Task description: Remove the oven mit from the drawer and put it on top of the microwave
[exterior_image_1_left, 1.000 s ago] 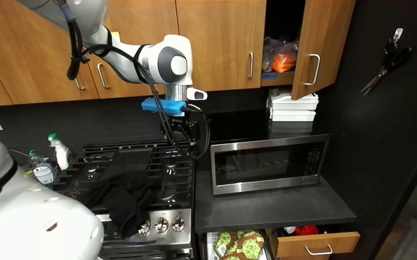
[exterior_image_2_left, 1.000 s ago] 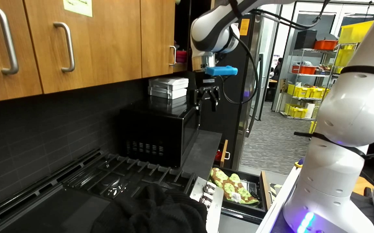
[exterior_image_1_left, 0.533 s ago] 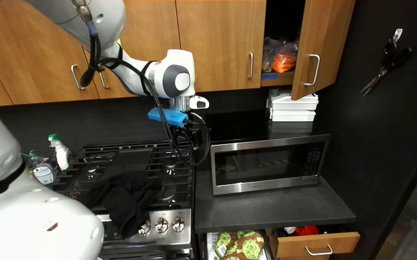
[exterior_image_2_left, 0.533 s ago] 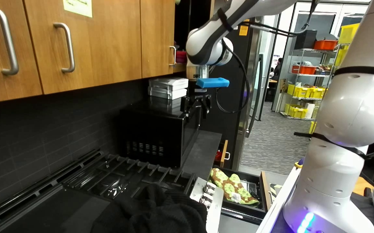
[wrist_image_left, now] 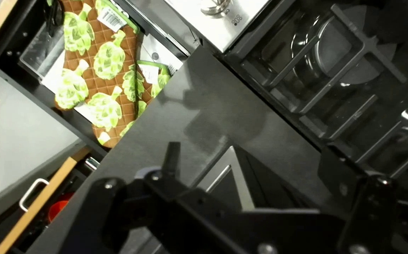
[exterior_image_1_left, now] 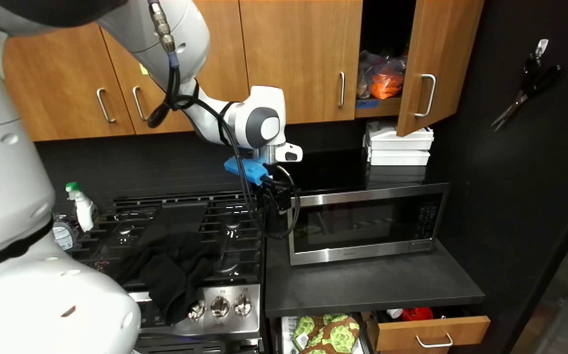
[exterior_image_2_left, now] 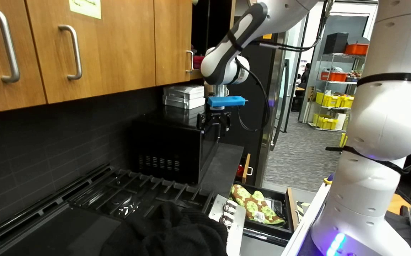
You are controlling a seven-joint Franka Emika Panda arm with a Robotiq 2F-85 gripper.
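Nearest me the drawer (exterior_image_2_left: 293,209) stands pulled out, so that much of the job is taken care of. The mitt (wrist_image_left: 101,70), quilted brown with green print, lies inside it, loose and ungripped; whether it is one or a pair, I cannot tell. To its right a side drawer (exterior_image_1_left: 434,330) is open too, with a red thing (exterior_image_1_left: 417,313) in it.

A little farther on comes the desk (exterior_image_1_left: 362,290), and on that the microwave (exterior_image_1_left: 367,223). The end effector (exterior_image_2_left: 214,128) hangs over the left part of the desk, by the microwave's left front corner, well apart from the mitt. In the wrist view its fingers (wrist_image_left: 172,157) are spread wide with nothing held.

Farthest off, white cases (exterior_image_1_left: 399,147) take up the right part of the microwave's top, which the mitt has yet to reach.

By my reckoning it's early days. Remaining: reach down and toward the near side, pinch the mitt, raise it past the drawer's rim, carry it back and up, then lay it down and let go. I'd guess the top's left part, beside the white cases, is the natural place for it.
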